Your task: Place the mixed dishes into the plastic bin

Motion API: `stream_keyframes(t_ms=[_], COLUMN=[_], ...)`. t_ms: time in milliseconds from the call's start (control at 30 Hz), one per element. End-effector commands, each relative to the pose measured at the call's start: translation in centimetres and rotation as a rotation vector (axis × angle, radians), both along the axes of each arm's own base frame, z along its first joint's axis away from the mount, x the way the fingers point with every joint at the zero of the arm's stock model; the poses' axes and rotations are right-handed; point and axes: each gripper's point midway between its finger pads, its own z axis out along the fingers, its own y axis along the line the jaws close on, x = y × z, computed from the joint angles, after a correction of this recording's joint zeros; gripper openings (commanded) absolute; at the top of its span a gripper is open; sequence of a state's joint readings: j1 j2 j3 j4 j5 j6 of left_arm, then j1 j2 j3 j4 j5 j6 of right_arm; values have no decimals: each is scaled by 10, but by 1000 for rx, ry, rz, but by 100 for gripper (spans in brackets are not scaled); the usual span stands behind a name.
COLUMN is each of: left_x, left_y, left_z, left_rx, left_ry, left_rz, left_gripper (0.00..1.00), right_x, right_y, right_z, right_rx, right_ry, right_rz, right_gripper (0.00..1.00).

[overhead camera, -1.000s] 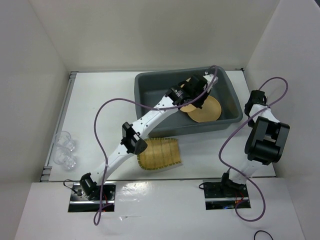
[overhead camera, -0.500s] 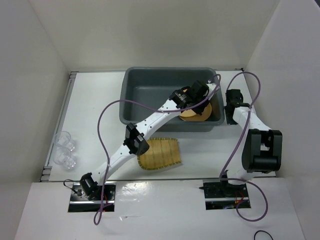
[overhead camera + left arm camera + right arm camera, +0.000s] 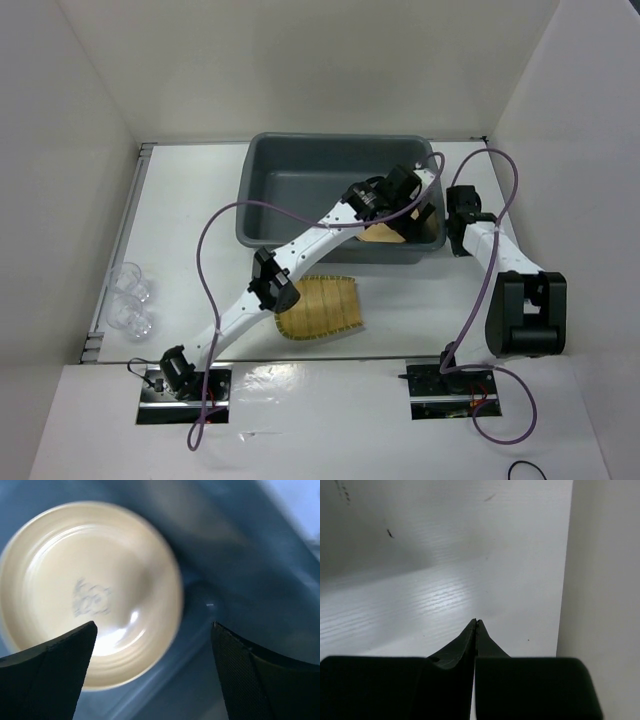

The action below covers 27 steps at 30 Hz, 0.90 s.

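Observation:
The dark grey plastic bin stands at the back middle of the table. A tan plate lies in its near right corner, mostly hidden by my left arm. My left gripper hangs over it, open. In the left wrist view the plate lies on the bin floor below the spread fingers, and nothing is between them. The yellow bamboo tray lies on the table in front of the bin. Clear cups stand at the far left. My right gripper is shut and empty, just outside the bin's right wall.
White walls close in the table at the back and on both sides. In the right wrist view the shut gripper points over white table, with the right wall close by. My left arm stretches over the bamboo tray.
My left gripper has opened and let go of the plate, which now lies in the bin. The bin has shifted left. My right arm has swung in to the bin's right wall.

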<state>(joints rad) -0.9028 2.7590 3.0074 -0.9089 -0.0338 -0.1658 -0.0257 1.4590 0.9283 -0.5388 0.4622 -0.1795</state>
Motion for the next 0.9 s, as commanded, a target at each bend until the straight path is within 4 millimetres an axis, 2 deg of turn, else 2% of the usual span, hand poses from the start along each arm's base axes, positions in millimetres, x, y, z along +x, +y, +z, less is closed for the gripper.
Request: stream_keyframes(t_ms=[0,33,67,100,133,200,233,267,300,333,367,400,433,467,500,533,567,633,667,700,733,767,800,833,867], left_x=[20,24,33,36,39,36,55,44,39,35,25,16,9,-2,-16,-23,-38,-53,-74,-74,-84,-94,-112,-123,-138], left_y=[38,55,88,109,135,164,203,191,204,209,218,218,216,212,216,221,235,242,254,247,246,249,249,253,259], left_z=[57,79,88,114,121,154,157,163,176,188,213,219,203,199,209,204,193,188,176,180,176,203,154,144,152], left_rx=[41,49,121,108,132,-67,-140,-256,-272,-287,-281,-272,-208,-192,-220,-208,-167,-185,-142,-211,-237,-388,-344,-374,-456], left_ry=[-150,-195,-254,-288,-281,-140,-30,133,154,137,52,29,55,77,98,111,148,183,187,168,180,162,272,314,341], left_rz=[225,304,465,548,618,750,836,761,779,784,789,794,794,787,805,842,884,931,926,913,895,867,882,895,898], left_gripper=[100,100,100,100,100,100,100,100,100,100,100,100,100,100,100,100,100,100,100,100,100,100,100,100,100], right_x=[-5,-5,-5,-5,-8,-7,-7,-7,-8,-8,-9,-9,-9,-7,-8,-10,-13,-30,-36,-38,-41,-41,-37,-38,-37], right_y=[-8,-8,-12,-13,-14,-16,-16,-16,-18,-19,-21,-21,-21,-21,-19,-17,-17,-14,-13,-13,-14,-14,-14,-10,-8], right_z=[10,12,14,15,13,15,15,15,16,17,22,24,24,30,32,29,31,23,23,25,25,27,33,32,29], right_rx=[-54,-70,-86,-90,-100,-111,-112,-112,-122,-128,-136,-136,-136,-134,-125,-134,-134,-163,-173,-173,-182,-181,-200,-213,-219], right_ry=[-53,-54,-69,-74,-65,-79,-79,-79,-79,-84,-98,-108,-108,-133,-138,-117,-112,-69,-71,-73,-73,-82,-119,-114,-116], right_rz=[-63,-63,-84,-96,-101,-117,-117,-117,-123,-135,-141,-142,-142,-143,-138,-113,-113,-97,-92,-92,-97,-98,-110,-93,-92], right_gripper=[0,0,0,0,0,0,0,0,0,0,0,0,0,0,0,0,0,0,0,0,0,0,0,0,0])
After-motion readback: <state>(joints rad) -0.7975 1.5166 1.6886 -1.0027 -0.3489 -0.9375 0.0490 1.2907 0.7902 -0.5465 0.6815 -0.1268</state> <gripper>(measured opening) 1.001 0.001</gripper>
